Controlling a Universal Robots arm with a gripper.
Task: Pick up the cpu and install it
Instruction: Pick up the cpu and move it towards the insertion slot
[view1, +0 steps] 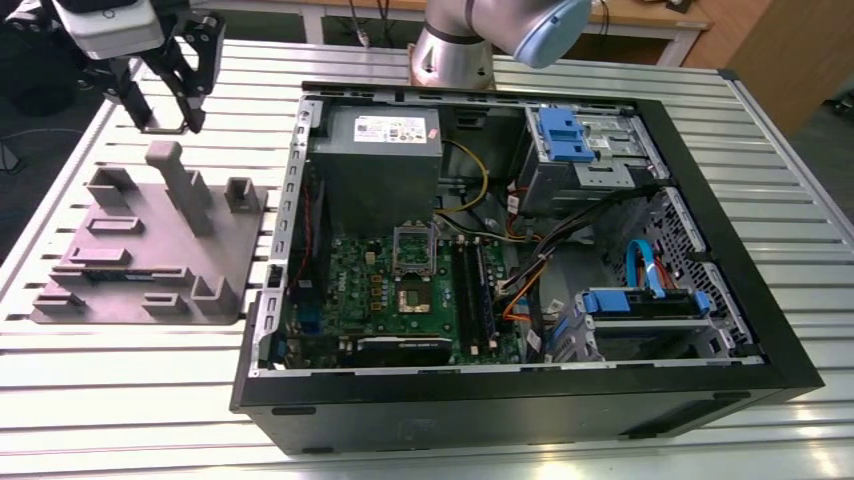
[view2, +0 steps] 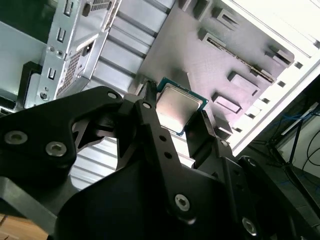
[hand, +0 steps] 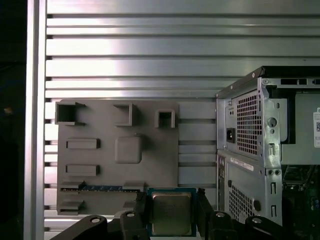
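Two black fingers of the gripper are closed part-way on the cpu, one pressing on each opposite edge, so the tool is only as wide as the chip and holds nothing else. In both wrist views the cpu sits flat between them with its silver top facing the cameras and a thin pale-green rim around it. In the exterior view the gripper hangs at the upper left, over the far end of the gray tray on the table. That is outside the computer case and well apart from the motherboard.

I judge the cpu light, stiff and smooth (metal on top, so likely to slip if the squeeze is slack). It is probably delicate underneath, so the edges are the right place to hold it, as now, and it should be kept level.

As for writing, the metal top shows faint print that I cannot read. The power supply carries a white label, and the back of the case has small stickers, none legible.
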